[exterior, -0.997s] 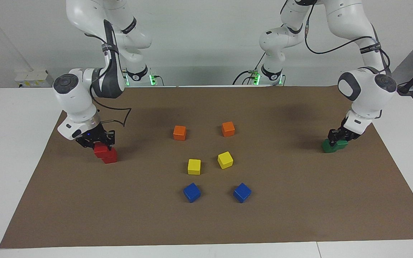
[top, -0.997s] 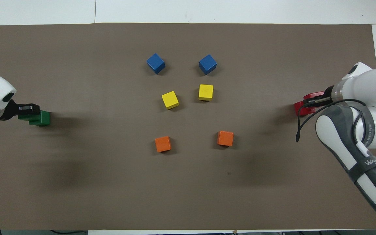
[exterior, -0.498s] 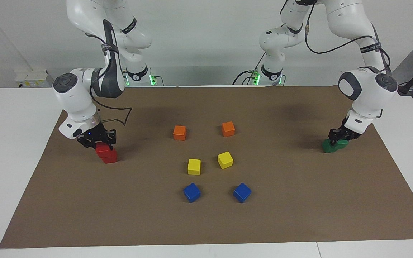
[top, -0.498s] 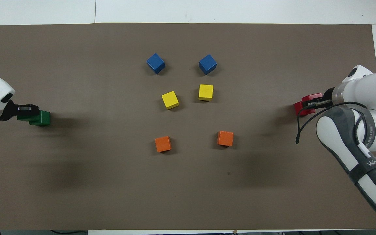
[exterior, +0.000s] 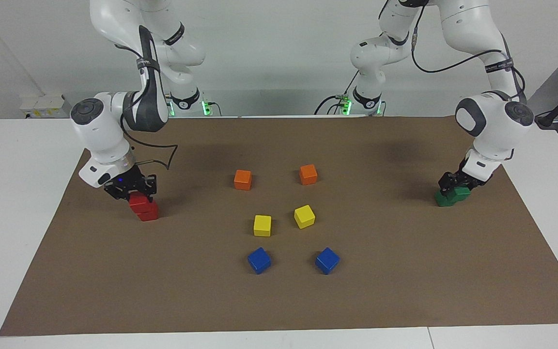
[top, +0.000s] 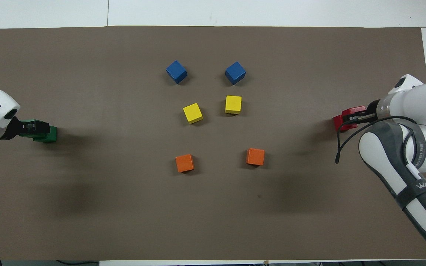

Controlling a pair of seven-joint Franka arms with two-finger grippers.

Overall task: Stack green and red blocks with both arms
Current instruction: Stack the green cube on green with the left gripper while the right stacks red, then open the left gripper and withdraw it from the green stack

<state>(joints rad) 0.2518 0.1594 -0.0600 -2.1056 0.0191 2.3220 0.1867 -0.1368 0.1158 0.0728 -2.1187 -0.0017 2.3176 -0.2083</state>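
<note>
Two red blocks lie at the right arm's end of the mat. My right gripper (exterior: 135,194) is shut on the upper red block (exterior: 139,200), which sits off-centre on the lower red block (exterior: 149,214). It also shows in the overhead view (top: 357,116). Two green blocks lie at the left arm's end. My left gripper (exterior: 454,185) is letting go of the upper green block (exterior: 462,192), which overlaps the lower green block (exterior: 444,200). In the overhead view the left gripper (top: 34,126) covers most of the upper block, beside the lower green block (top: 50,135).
Two orange cubes (exterior: 242,179) (exterior: 308,174), two yellow cubes (exterior: 262,225) (exterior: 304,216) and two blue cubes (exterior: 259,260) (exterior: 327,260) stand in pairs mid-mat, well apart from both grippers. The brown mat (exterior: 405,291) covers the white table.
Both grippers have shifted slightly with their upper blocks. The other cubes have not moved.
</note>
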